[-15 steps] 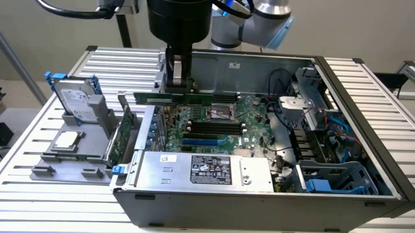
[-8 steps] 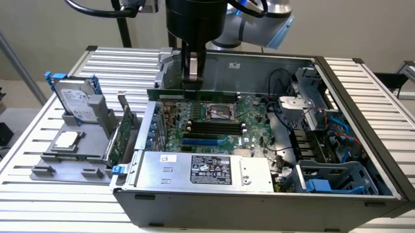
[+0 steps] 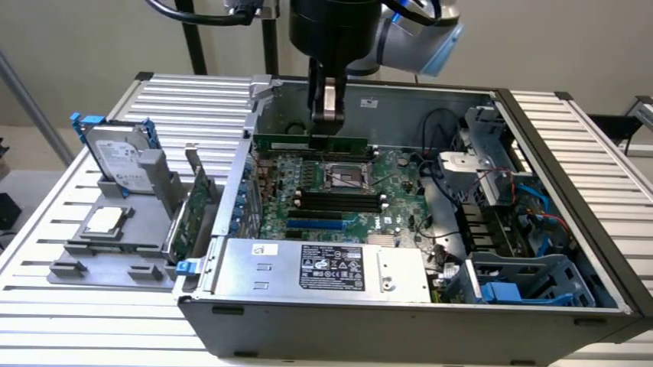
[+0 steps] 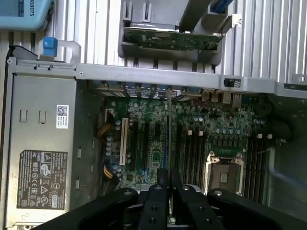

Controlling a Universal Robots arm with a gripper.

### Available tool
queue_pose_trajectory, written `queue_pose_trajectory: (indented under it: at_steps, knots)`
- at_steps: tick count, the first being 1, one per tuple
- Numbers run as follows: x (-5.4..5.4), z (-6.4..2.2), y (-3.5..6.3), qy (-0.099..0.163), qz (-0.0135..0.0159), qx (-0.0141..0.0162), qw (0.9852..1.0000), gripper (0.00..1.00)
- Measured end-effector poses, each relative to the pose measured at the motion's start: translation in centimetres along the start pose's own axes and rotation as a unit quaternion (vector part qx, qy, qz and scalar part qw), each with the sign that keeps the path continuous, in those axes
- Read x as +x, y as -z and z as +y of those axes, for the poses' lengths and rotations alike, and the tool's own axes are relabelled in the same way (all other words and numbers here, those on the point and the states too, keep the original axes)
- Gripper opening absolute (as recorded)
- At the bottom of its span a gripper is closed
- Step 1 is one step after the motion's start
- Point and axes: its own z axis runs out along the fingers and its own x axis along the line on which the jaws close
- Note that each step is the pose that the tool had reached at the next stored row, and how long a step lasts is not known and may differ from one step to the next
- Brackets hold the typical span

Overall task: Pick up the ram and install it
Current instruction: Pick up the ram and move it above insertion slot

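Observation:
My gripper [image 3: 326, 128] hangs above the open computer case [image 3: 571, 191], shut on the top edge of the ram [image 3: 290, 143]. The ram is a long narrow green stick, held level above the far part of the motherboard [image 3: 398, 172]. In the wrist view the ram [image 4: 169, 139] shows edge-on as a thin line running out from the gripper [image 4: 169, 181]. That line lies over the board between the card slots and the black memory slots [image 4: 192, 153]. In the exterior view the black memory slots [image 3: 337, 200] lie nearer than the ram, on the near side of the processor socket [image 3: 347, 177].
A grey power supply [image 3: 316, 267] fills the case's near side, and a drive cage with blue clips [image 3: 521, 283] stands at the exterior view's right. Outside the case on the left, a grey holder [image 3: 112, 252] carries a hard drive [image 3: 118, 157], an expansion card [image 3: 194, 214] and a silver processor chip [image 3: 105, 222].

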Motion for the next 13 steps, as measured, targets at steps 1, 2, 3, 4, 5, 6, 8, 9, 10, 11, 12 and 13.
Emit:
queue_pose_trajectory:
  at_steps: [1, 2, 3, 4, 5, 6, 8, 9, 10, 11, 12, 13]
  knots:
    - [-0.2, -0.29, -0.07, 0.000, 0.0000, 0.0000, 1.0000, 0.13]
    - [-0.4, -0.57, -0.14, 0.000, 0.0000, 0.0000, 1.0000, 0.13]
    - [-0.7, -0.84, -0.22, 0.000, 0.0000, 0.0000, 1.0000, 0.13]
    - [-0.9, -1.11, -0.30, 0.000, 0.0000, 0.0000, 1.0000, 0.13]
    - [-1.2, -1.38, -0.39, 0.000, 0.0000, 0.0000, 1.0000, 0.13]
    - [-1.5, -1.63, -0.48, 0.000, -0.0001, 0.0000, 1.0000, 0.13]
    - [-2.1, -2.10, -0.68, 0.000, 0.0000, 0.0000, 1.0000, 0.13]
    - [-2.4, -2.32, -0.78, 0.000, 0.0000, 0.0000, 1.0000, 0.13]
    - [-2.7, -2.52, -0.89, 0.000, 0.0000, 0.0000, 1.0000, 0.13]
    - [-3.0, -2.73, -1.00, 0.000, 0.0000, 0.0000, 1.0000, 0.13]
    - [-3.3, -2.93, -1.11, 0.000, 0.0000, 0.0000, 1.0000, 0.13]
    - [-3.6, -3.13, -1.22, 0.000, 0.0000, 0.0000, 1.0000, 0.13]
